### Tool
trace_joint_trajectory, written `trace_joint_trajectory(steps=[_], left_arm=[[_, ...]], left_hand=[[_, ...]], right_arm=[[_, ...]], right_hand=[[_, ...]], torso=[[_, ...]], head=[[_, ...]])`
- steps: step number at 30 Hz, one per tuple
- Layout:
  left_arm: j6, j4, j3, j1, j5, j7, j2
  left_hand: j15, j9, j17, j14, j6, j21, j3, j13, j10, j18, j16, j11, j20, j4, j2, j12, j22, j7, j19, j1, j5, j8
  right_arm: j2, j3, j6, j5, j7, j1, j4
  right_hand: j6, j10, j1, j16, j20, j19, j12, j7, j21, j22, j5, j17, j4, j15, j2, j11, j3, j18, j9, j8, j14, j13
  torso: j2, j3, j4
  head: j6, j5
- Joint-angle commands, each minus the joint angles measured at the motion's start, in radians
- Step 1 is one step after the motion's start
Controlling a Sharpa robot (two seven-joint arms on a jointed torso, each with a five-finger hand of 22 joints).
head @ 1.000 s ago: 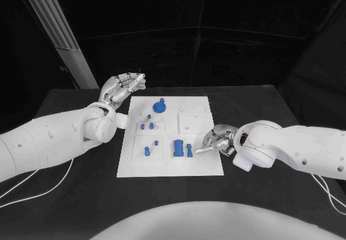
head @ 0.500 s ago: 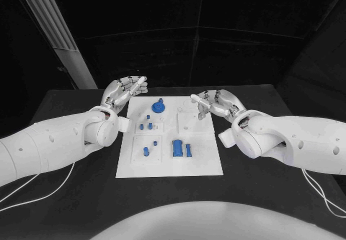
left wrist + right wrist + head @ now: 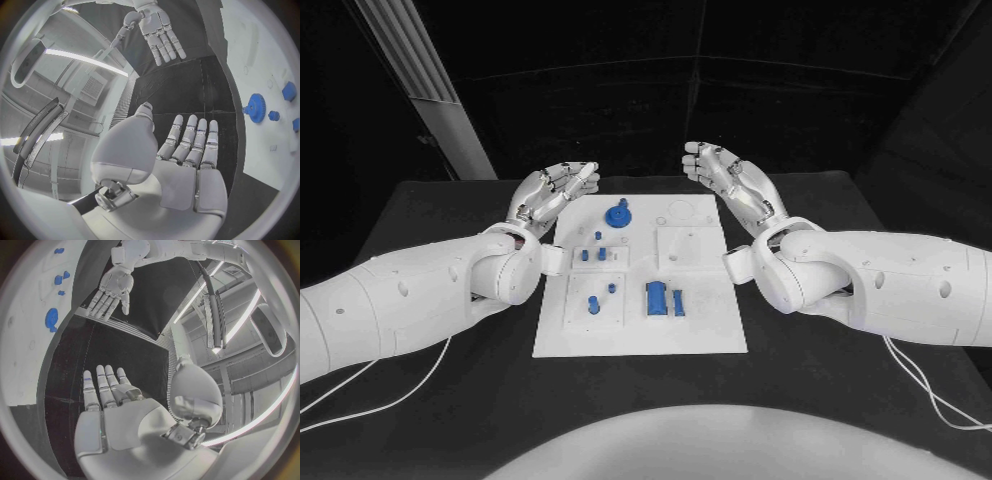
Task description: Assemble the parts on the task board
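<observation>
**Two empty hands hover beyond the board's far end**

Both hands are raised with fingers spread and nothing in them: the left hand [image 3: 553, 191] off the far left corner of the task board [image 3: 640, 338], the right hand [image 3: 727, 180] off its far right corner, palms turned toward each other across the gap. The board lies flat on the black desk [image 3: 877, 400], its long axis running from the robot's body out toward the hands.

Every blue part sits back toward the body from both hands. The blue gear [image 3: 619, 214] stands nearest them, at the board's far end and slightly closer to the left hand. The small blue pegs [image 3: 594, 250] lie further in on the left hand's side. The upright blue block [image 3: 655, 297] and the slim piece [image 3: 678, 301] just beside it stand in the near half, a little toward the right hand's side. Any next reach, judging from this, means a hand coming down and back toward the body.

The left wrist view looks along the open palm [image 3: 187, 175] to the gear [image 3: 255, 108] side-on, its toothed rim visible. The right wrist view faces the left hand [image 3: 112, 292] with flat, separated fingers.
</observation>
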Motion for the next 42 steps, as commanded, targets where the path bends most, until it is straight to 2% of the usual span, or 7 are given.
trace_joint_trajectory(steps=[1,3,6,14,22,24,42], left_arm=[[-0.008,0.005,0.005,-0.001,0.000,-0.002,-0.001],[-0.030,0.019,0.016,-0.007,0.000,-0.010,-0.005],[-0.072,0.045,0.037,-0.017,0.000,-0.024,-0.013],[-0.285,0.175,0.144,-0.072,0.001,-0.095,-0.055],[-0.437,0.267,0.220,-0.111,0.002,-0.146,-0.085],[-0.454,0.278,0.229,-0.116,0.002,-0.152,-0.089],[-0.467,0.286,0.235,-0.119,0.002,-0.157,-0.091]], left_hand=[[-0.071,-0.060,-0.098,-0.063,-0.158,-0.071,0.050,-0.057,-0.134,-0.037,-0.254,-0.074,-0.085,-0.090,-0.040,-0.191,-0.201,-0.049,-0.108,-0.369,-0.109,-0.135],[-0.084,-0.060,-0.098,-0.076,-0.189,-0.071,0.061,-0.057,-0.160,-0.048,-0.304,-0.089,-0.103,-0.107,-0.040,-0.228,-0.240,-0.051,-0.128,-0.442,-0.131,-0.162],[-0.098,-0.060,-0.098,-0.090,-0.221,-0.071,0.070,-0.057,-0.188,-0.049,-0.357,-0.104,-0.121,-0.127,-0.040,-0.268,-0.282,-0.053,-0.151,-0.519,-0.154,-0.190],[-0.131,-0.060,-0.098,-0.123,-0.300,-0.071,0.158,-0.057,-0.252,-0.124,-0.484,-0.144,-0.166,-0.172,-0.040,-0.363,-0.382,-0.080,-0.201,-0.702,-0.208,-0.257],[-0.223,-0.060,-0.098,-0.198,-0.354,-0.071,0.158,-0.057,-0.297,-0.124,-0.568,-0.234,-0.196,-0.202,-0.040,-0.426,-0.449,-0.161,-0.236,-0.824,-0.244,-0.302],[-0.223,-0.060,-0.098,-0.198,-0.366,-0.071,0.158,-0.057,-0.309,-0.124,-0.586,-0.234,-0.270,-0.207,-0.040,-0.440,-0.463,-0.161,-0.243,-0.850,-0.252,-0.311],[-0.223,-0.060,-0.098,-0.198,-0.497,-0.071,0.158,-0.057,-0.420,-0.124,-0.699,-0.234,-0.270,-0.282,-0.040,-0.524,-0.552,-0.161,-0.339,-1.013,-0.344,-0.424]], right_arm=[[0.000,0.007,-0.005,0.007,-0.007,-0.003,-0.002],[0.005,0.023,-0.017,0.029,-0.014,-0.013,-0.010],[0.015,0.053,-0.039,0.071,-0.028,-0.032,-0.024],[0.049,0.163,-0.118,0.221,-0.078,-0.099,-0.075],[0.055,0.183,-0.133,0.249,-0.087,-0.112,-0.085],[0.055,0.183,-0.133,0.249,-0.087,-0.112,-0.085],[0.055,0.183,-0.133,0.249,-0.087,-0.112,-0.085]], right_hand=[[-0.060,-0.098,-0.226,-0.114,-0.066,-0.084,-0.098,-0.098,-0.013,-0.159,-0.019,-0.147,-0.081,-0.044,0.056,-0.051,0.046,-0.021,-0.137,-0.108,-0.085,-0.166],[-0.158,-0.157,-0.360,-0.181,-0.174,-0.132,-0.155,-0.098,-0.013,-0.253,-0.019,-0.233,-0.129,-0.117,0.147,-0.136,0.119,-0.021,-0.217,-0.172,-0.136,-0.264],[-0.158,-0.258,-0.450,-0.227,-0.174,-0.221,-0.256,-0.098,-0.013,-0.316,-0.019,-0.291,-0.212,-0.117,0.147,-0.136,0.119,-0.021,-0.272,-0.284,-0.223,-0.330],[-0.158,-0.258,-0.594,-0.300,-0.174,-0.221,-0.256,-0.098,-0.013,-0.418,-0.019,-0.386,-0.212,-0.117,0.147,-0.136,0.119,-0.021,-0.360,-0.284,-0.223,-0.437],[-0.158,-0.258,-0.594,-0.300,-0.174,-0.221,-0.256,-0.098,-0.013,-0.418,-0.019,-0.386,-0.212,-0.117,0.147,-0.136,0.119,-0.021,-0.360,-0.284,-0.223,-0.437],[-0.158,-0.258,-0.594,-0.300,-0.174,-0.221,-0.256,-0.098,-0.013,-0.418,-0.019,-0.386,-0.212,-0.117,0.147,-0.136,0.119,-0.021,-0.360,-0.284,-0.223,-0.437],[-0.158,-0.258,-0.594,-0.300,-0.174,-0.221,-0.256,-0.098,-0.013,-0.418,-0.019,-0.386,-0.212,-0.117,0.147,-0.136,0.119,-0.021,-0.360,-0.284,-0.223,-0.437]], torso=[[-0.001,0.0007,-0.0003],[-0.004,0.0023,-0.0005],[-0.009,0.0052,-0.0007],[-0.036,0.0205,-0.0020],[-0.058,0.0330,-0.0031],[-0.061,0.0347,-0.0032],[-0.064,0.0365,-0.0034]], head=[[0.001,0.001],[0.012,0.004],[0.033,0.010],[0.141,0.039],[0.230,0.062],[0.242,0.065],[0.256,0.069]])
